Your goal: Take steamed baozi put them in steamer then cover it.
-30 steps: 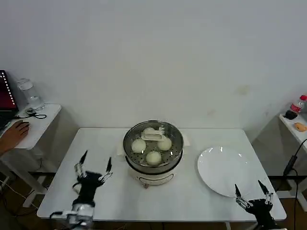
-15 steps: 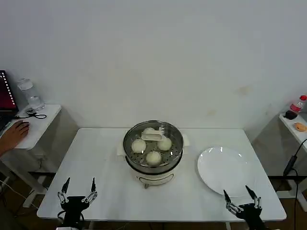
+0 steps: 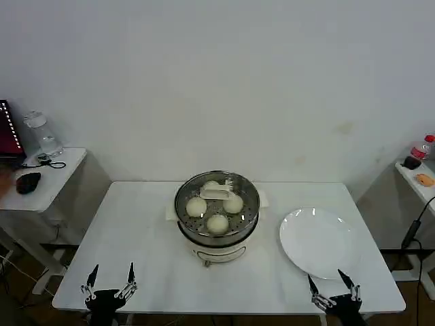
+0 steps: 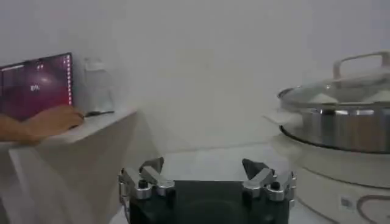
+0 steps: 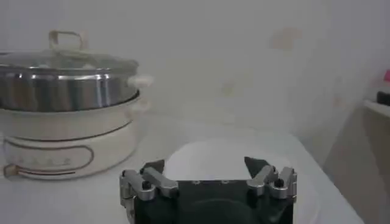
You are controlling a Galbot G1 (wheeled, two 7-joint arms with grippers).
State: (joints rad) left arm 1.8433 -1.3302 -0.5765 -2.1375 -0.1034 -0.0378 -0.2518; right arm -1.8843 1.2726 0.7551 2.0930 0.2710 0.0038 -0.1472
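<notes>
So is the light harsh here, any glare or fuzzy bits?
Head view: soft, even light, with small bright glints on the cover and on the plate rim. Left wrist view: the steamer and the laptop look hazy. Right wrist view: a soft sheen runs along the steamer's steel wall.

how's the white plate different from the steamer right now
The flat round white plate lies bare, while the shiny stainless-steel steamer on its white base holds four off-white baozi under its clear glass cover. The plate is low and flat; the steamer stands tall. The plate sits at the table's right, the steamer at its centre. Both are round and rest on the white table.
</notes>
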